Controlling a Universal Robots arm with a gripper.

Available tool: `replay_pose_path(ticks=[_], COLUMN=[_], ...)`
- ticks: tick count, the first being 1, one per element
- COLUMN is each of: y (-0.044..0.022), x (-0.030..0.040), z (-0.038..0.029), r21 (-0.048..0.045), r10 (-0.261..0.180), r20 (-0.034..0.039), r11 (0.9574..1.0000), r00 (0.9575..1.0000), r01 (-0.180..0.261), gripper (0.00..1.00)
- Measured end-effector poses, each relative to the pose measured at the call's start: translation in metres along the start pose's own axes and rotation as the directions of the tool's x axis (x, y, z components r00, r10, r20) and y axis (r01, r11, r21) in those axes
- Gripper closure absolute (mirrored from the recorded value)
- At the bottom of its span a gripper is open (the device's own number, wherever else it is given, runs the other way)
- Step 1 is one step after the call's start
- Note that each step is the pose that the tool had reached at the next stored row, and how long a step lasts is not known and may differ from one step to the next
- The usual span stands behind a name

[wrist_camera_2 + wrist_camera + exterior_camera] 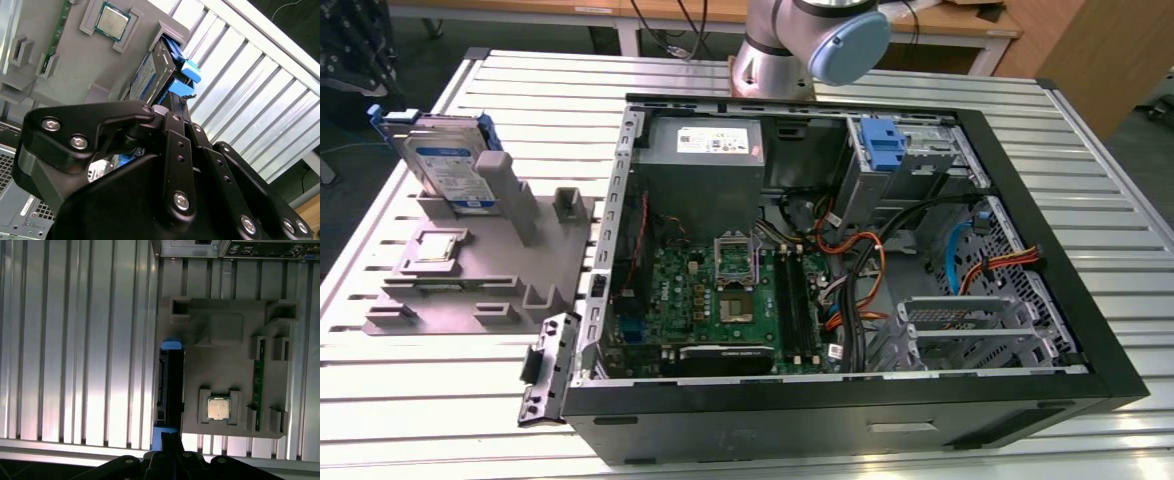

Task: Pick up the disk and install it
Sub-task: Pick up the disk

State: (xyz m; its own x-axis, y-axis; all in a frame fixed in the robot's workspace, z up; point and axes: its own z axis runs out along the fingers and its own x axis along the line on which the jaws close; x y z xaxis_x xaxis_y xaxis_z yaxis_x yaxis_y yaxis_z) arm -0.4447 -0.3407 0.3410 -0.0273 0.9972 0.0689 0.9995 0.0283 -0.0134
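Exterior view: the disk (447, 165) stands upright on edge in a slot at the far end of a grey holder (480, 270). The holder lies on the slatted table (400, 400), at the exterior view's left of the open computer case (1101, 330). A small square chip (438, 247) lies flat in the holder, nearer than the disk. In both wrist views the gripper (170, 436) (175, 102) hangs over the disk's top edge (170, 385) (160, 65), its jaws drawn narrow together and holding nothing. Whether it touches the blue carrier frame cannot be told.
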Motion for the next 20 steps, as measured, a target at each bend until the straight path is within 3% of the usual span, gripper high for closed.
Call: replay_pose_path(ticks=[7, 9, 11, 14, 15, 20], y=[0.0, 0.0, 0.0, -0.0003, -0.0005, -0.003], x=[0.0003, 0.0004, 0.0005, 0.0006, 0.0006, 0.0008], z=[0.0001, 0.0001, 0.0002, 0.0024, 0.0041, 0.0087], r21=[0.0, 0.0, -0.0003, -0.0027, -0.0038, -0.0067], r10=[0.0, 0.0, 0.004, 0.037, 0.052, 0.097], r20=[0.0001, 0.0, 0.0009, 0.0017, 0.0024, 0.0041], r11=[1.0, 1.0, 1.0, 0.9993, 0.9986, 0.9952], r00=[1.0, 1.0, 1.0, 0.9993, 0.9986, 0.9952], r01=[0.0, 0.0, -0.004, -0.037, -0.052, -0.097], gripper=[0.89, 0.84, 0.71, 0.65, 0.58, 0.58])
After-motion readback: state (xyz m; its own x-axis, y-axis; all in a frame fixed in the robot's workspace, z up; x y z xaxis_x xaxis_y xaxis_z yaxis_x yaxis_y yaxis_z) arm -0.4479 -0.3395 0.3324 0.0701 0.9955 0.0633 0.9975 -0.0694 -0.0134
